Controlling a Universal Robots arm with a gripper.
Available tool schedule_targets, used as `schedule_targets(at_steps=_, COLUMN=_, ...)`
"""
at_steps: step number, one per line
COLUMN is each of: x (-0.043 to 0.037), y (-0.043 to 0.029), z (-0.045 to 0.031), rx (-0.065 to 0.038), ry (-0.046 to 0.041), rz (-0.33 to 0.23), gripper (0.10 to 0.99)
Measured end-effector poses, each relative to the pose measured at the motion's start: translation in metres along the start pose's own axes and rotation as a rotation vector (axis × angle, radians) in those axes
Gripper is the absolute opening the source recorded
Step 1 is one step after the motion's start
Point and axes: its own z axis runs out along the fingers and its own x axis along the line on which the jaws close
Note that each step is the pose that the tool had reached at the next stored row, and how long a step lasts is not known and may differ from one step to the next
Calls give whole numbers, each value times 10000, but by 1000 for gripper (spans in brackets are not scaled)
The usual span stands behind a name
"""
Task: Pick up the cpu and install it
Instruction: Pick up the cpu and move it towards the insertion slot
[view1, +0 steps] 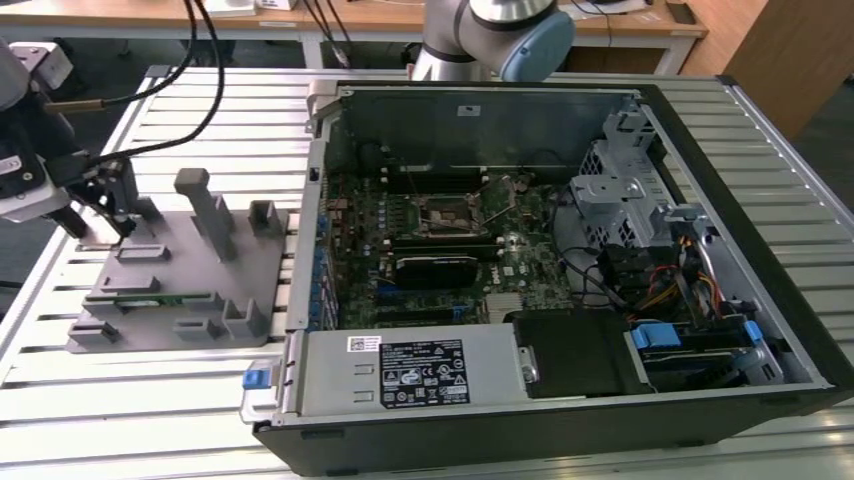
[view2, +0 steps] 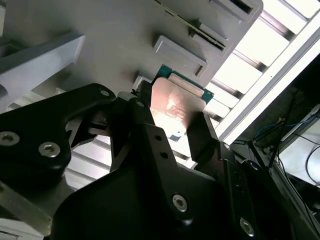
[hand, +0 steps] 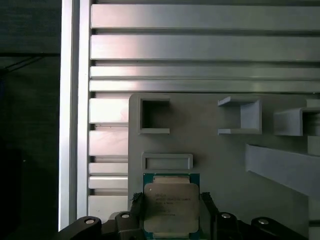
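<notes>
**A:** How is the hand (view1: 114, 215) set?

**B:** It is clamped on the cpu (hand: 171, 202). In the first wrist view a dark finger (hand: 136, 206) presses on each of two opposite edges.

**A:** Which way does the chip face?

**B:** Its pale metal top faces that camera, with a green rim showing round it. It is slightly oblong, longer along the fingers' faces than from finger to finger, and its edges run parallel to those of the grey fixture (hand: 210, 150).

**A:** Is it resting on the fixture or raised?

**B:** It is raised. It is at the fixture's edge, just beside a small raised frame (hand: 167, 161).

**A:** And beyond that?

**B:** The fixture sits on the slatted bench (hand: 200, 47). On the exterior view's right the open computer case (view1: 767, 290) lies well apart, with its socket (view1: 451, 212) bare.
</notes>
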Motion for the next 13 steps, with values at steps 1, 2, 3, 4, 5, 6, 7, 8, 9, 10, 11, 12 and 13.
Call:
schedule_targets(at_steps=1, x=-1, y=2, z=-46, rx=-1, ry=-2, rz=0, gripper=529)
schedule_targets(at_steps=2, x=-1, y=4, z=-91, rx=0, ry=-1, rz=0, gripper=529)
schedule_targets(at_steps=3, x=-2, y=5, z=-136, rx=0, ry=0, rz=0, gripper=529)
schedule_targets(at_steps=4, x=-2, y=8, z=-199, rx=0, ry=-1, rz=0, gripper=529)
schedule_targets(at_steps=5, x=-3, y=9, z=-244, rx=0, ry=0, rz=0, gripper=529)
schedule_targets(at_steps=6, x=-3, y=11, z=-288, rx=-3, ry=-1, rz=0, gripper=529)
schedule_targets(at_steps=7, x=-4, y=13, z=-333, rx=-6, ry=-1, rz=0, gripper=529)
schedule_targets(at_steps=8, x=-4, y=14, z=-378, rx=-10, ry=1, rz=0, gripper=529)
schedule_targets(at_steps=9, x=-5, y=16, z=-421, rx=-17, ry=0, rz=0, gripper=529)
schedule_targets(at_steps=10, x=-6, y=18, z=-463, rx=-22, ry=-1, rz=0, gripper=529)
schedule_targets(at_steps=11, x=-6, y=19, z=-506, rx=-25, ry=0, rz=1, gripper=529)
schedule_targets(at_steps=12, x=-6, y=21, z=-548, rx=-27, ry=0, rz=1, gripper=529)
schedule_targets(at_steps=13, x=-7, y=22, z=-583, rx=-31, ry=0, rz=0, gripper=529)
